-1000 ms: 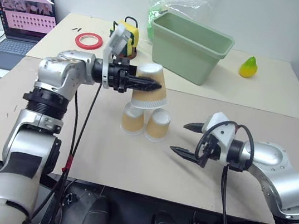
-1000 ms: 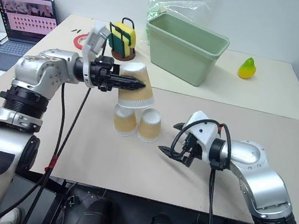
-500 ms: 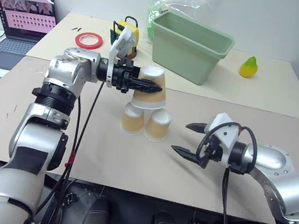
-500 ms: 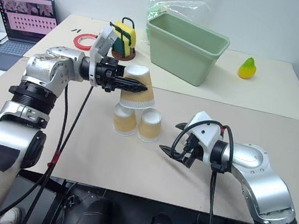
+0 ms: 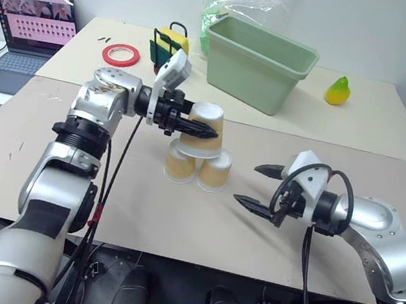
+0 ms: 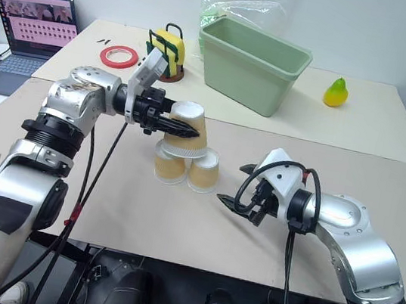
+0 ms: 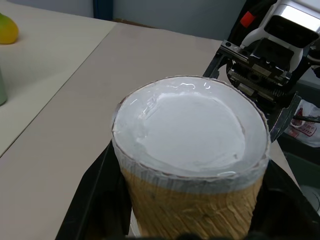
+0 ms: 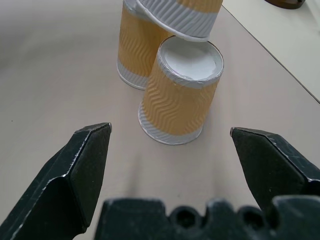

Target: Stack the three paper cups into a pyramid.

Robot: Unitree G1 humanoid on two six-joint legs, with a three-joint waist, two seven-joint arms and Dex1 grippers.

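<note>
Tan ribbed paper is what all three cups are made of, and each one stands upside down with its white base up. Two of them, the left base cup (image 5: 181, 162) and the right base cup (image 5: 215, 171), stand side by side on the beige table (image 5: 69, 178), touching or nearly so, which gives one flat seat between them for the third. The top cup (image 5: 205, 130) is held by the left gripper (image 5: 191, 127), whose fingers are closed on its sides from the side, so its mouth can come down level. It hangs above the gap between the two base cups; in the right wrist view its rim seems to be just over the far one, but I cannot tell whether it already touches. The right gripper (image 5: 257, 185) waits nearby on the table side with its jaws wide apart and empty, pointing toward the base cups, probably ready to steady them. I judge that the last placing step is almost done.
</note>
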